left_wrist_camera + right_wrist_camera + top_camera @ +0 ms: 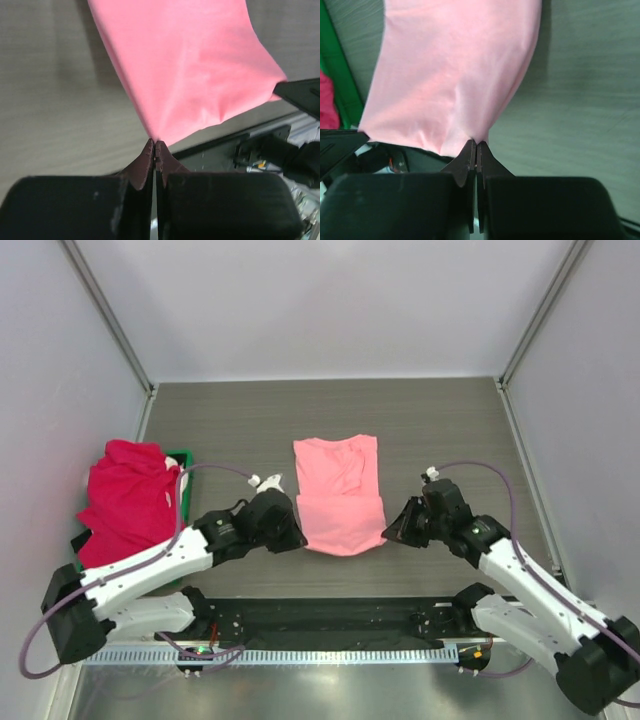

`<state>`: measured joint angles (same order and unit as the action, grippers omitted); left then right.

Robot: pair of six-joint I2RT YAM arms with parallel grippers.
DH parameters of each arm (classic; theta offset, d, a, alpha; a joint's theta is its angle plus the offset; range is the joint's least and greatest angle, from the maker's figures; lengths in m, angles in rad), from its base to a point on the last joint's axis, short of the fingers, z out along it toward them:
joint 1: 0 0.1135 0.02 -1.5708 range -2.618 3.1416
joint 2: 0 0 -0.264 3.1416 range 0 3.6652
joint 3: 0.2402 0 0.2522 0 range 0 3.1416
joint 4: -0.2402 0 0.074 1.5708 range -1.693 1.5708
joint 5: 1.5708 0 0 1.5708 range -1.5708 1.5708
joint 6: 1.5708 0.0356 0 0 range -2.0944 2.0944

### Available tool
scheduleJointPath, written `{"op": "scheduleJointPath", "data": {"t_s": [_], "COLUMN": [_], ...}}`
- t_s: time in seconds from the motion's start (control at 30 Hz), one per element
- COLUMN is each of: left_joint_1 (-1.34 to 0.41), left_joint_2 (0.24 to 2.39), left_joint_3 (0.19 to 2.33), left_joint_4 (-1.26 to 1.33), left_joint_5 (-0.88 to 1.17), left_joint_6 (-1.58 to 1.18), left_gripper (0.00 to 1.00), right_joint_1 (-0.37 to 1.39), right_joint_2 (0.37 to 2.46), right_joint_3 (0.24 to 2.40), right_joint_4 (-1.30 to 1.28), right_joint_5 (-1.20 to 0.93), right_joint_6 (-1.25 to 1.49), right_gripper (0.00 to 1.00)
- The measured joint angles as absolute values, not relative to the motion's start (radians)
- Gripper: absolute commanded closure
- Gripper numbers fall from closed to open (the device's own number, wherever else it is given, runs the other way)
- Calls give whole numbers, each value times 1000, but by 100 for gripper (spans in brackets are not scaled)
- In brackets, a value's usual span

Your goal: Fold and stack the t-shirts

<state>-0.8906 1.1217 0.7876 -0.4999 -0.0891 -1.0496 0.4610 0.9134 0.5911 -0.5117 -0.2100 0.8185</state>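
A light salmon-pink t-shirt (338,490) lies in the middle of the table, its near part lifted off the surface. My left gripper (293,537) is shut on its near left corner, and in the left wrist view the pink cloth (190,70) runs up from my pinched fingertips (155,145). My right gripper (390,532) is shut on the near right corner, and in the right wrist view the cloth (455,70) hangs from its tips (476,145). Crimson t-shirts (125,500) lie piled at the left.
A green tray (181,462) sits under the crimson pile at the left edge; its rim shows in the right wrist view (340,85). A black base rail (330,615) runs along the near edge. Grey walls enclose the table on three sides.
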Motion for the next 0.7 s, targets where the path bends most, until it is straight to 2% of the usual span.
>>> {"op": "scheduleJointPath", "data": {"t_s": [0.13, 0.23, 0.5, 0.7], "left_joint_1": [-989, -999, -987, -862], "left_joint_2": [999, 944, 969, 1071], "left_joint_3": [801, 812, 969, 1066], "left_joint_4": [-655, -731, -847, -848], "left_joint_5": [-146, -190, -338, -343], "left_joint_6": [-1106, -1125, -1087, -986], "left_gripper": [100, 100, 100, 100], "right_joint_1": [536, 537, 542, 541], "right_joint_2": [737, 694, 913, 1088], "right_joint_3": [597, 642, 892, 1039], "right_joint_4": [-637, -722, -790, -801], "right_joint_5": [-175, -141, -43, 18], "right_joint_6": [908, 939, 893, 819], "right_gripper": [99, 99, 99, 99]}}
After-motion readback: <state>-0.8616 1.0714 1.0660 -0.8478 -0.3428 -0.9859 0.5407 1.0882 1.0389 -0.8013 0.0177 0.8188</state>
